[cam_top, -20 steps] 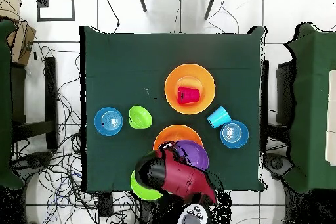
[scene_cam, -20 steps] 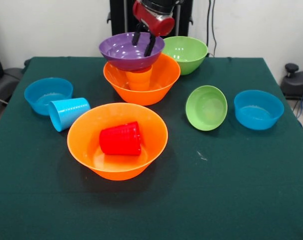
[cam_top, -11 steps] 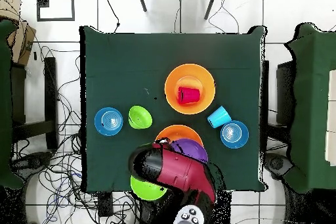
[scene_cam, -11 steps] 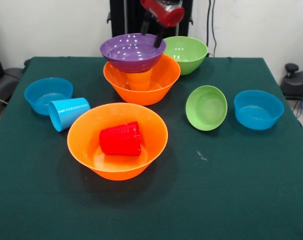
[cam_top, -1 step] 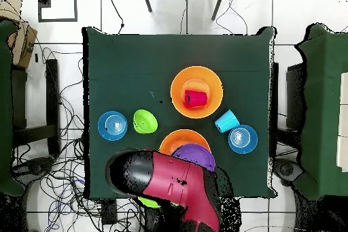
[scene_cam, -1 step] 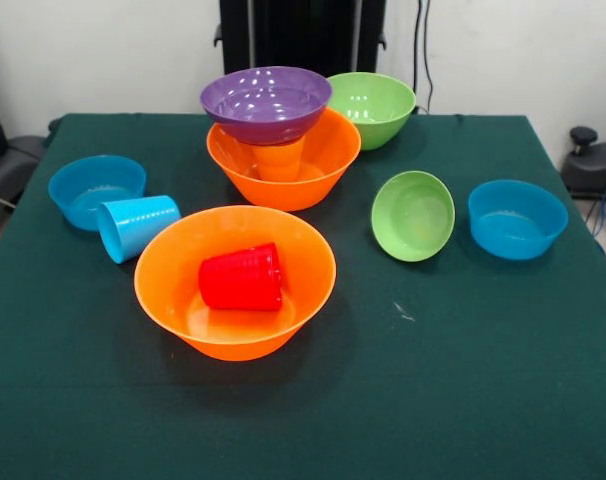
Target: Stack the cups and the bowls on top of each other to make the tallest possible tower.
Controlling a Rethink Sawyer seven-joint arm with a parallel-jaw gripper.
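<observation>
The tower stands at the back: a large orange bowl [scene_cam, -1 step: 328, 165] holds an upright orange cup [scene_cam, -1 step: 279, 160], and a purple bowl [scene_cam, -1 step: 266, 103] rests level on that cup. Nearer the front, a red cup [scene_cam, -1 step: 241, 277] lies on its side inside a second large orange bowl [scene_cam, -1 step: 173, 290]. A light blue cup [scene_cam, -1 step: 136, 226] lies tipped over beside a small blue bowl [scene_cam, -1 step: 95, 188]. The front view shows no gripper. In the overhead view the red and black arm [cam_top, -1 step: 180, 185] covers the table edge beside the purple bowl [cam_top, -1 step: 197, 156], and its black gripper end [cam_top, -1 step: 129, 173] points left.
A large green bowl [scene_cam, -1 step: 371, 105] sits right behind the tower. A small green bowl [scene_cam, -1 step: 413, 215] leans tilted at mid right, next to another small blue bowl [scene_cam, -1 step: 516, 218]. Cables lie on the floor around the table [cam_top, -1 step: 122, 59].
The gripper let go of the purple bowl's rim, rose out of the front view, and the arm swung left in the overhead view. The purple bowl settled level on the orange cup.
</observation>
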